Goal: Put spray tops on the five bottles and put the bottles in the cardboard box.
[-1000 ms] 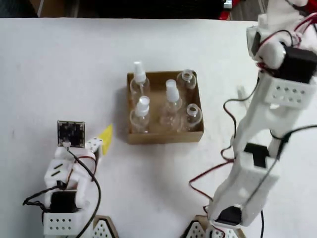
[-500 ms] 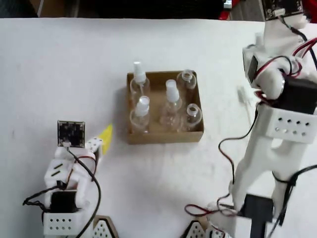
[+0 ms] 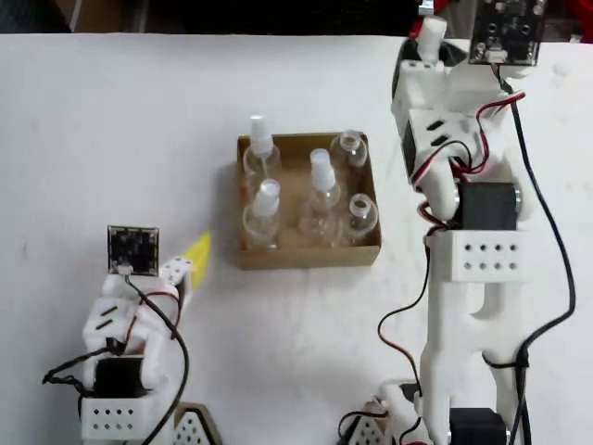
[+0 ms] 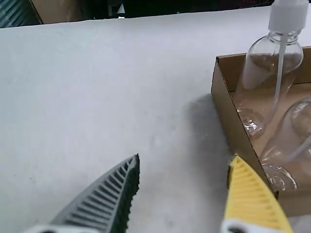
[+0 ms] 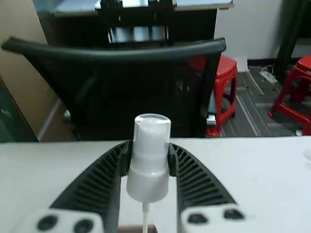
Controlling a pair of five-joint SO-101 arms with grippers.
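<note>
The cardboard box [image 3: 310, 255] stands mid-table with five clear bottles in it. Three wear spray tops, such as the capped bottle [image 3: 265, 213]; an open bottle [image 3: 359, 213] and another behind it have bare necks. My right gripper [image 3: 428, 44] hangs over the table's far edge, right of the box, shut on a white spray top [image 5: 149, 162] whose tube points down. My left gripper [image 4: 182, 167] is open and low over the table, left of the box [image 4: 228, 116], with nothing between its grey and yellow fingers. A capped bottle [image 4: 269, 63] stands at the box's near corner.
The right arm's white links and cables [image 3: 468, 241] stand close to the box's right side. A black chair [image 5: 116, 73] and red stools sit beyond the table's far edge. Bare white tabletop [image 3: 120, 120] stretches left of the box.
The right arm has swung left and toward the far edge, and its gripper now shows with the spray top. The left arm and the box have kept still.
</note>
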